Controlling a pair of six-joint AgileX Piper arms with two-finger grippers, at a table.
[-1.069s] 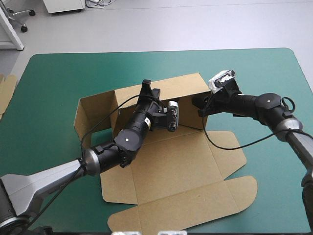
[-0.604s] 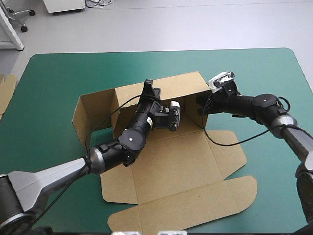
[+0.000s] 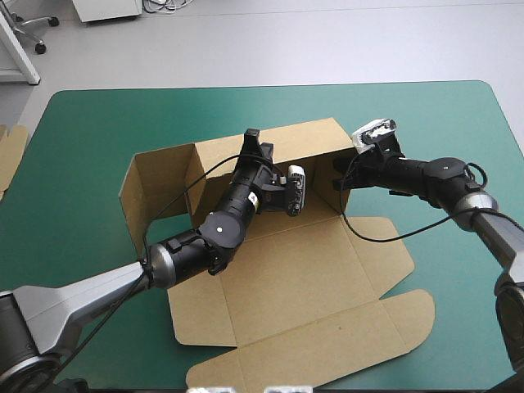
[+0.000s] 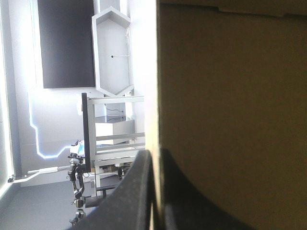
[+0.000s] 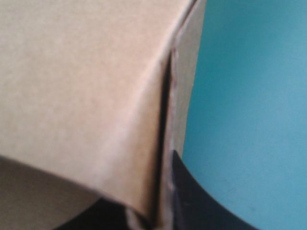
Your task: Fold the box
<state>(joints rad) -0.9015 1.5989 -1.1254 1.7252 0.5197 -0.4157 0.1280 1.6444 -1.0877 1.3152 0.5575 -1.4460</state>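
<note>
The brown box (image 3: 295, 270) lies mid-table with its base flat and its lid (image 3: 327, 344) spread toward the near edge. Its back wall (image 3: 307, 143) stands upright, and a side wall (image 3: 155, 192) stands at an angle on the left. My left gripper (image 3: 253, 141) reaches over the base and is shut on the back wall's top edge; in the left wrist view the board (image 4: 230, 110) runs between its fingers (image 4: 129, 196). My right gripper (image 3: 338, 176) is shut on the board at the wall's right corner, where a folded edge (image 5: 165, 143) passes beside a black finger (image 5: 196, 201).
An edge of more brown board (image 3: 10, 151) shows at the table's left edge. The teal-green cover (image 3: 442, 123) shows bare beyond the back wall and to the right of the box.
The left gripper has moved a little toward the far right with the back wall's edge. The left side wall has swung more upright. The right gripper's fingers have slipped closer behind the corner.
</note>
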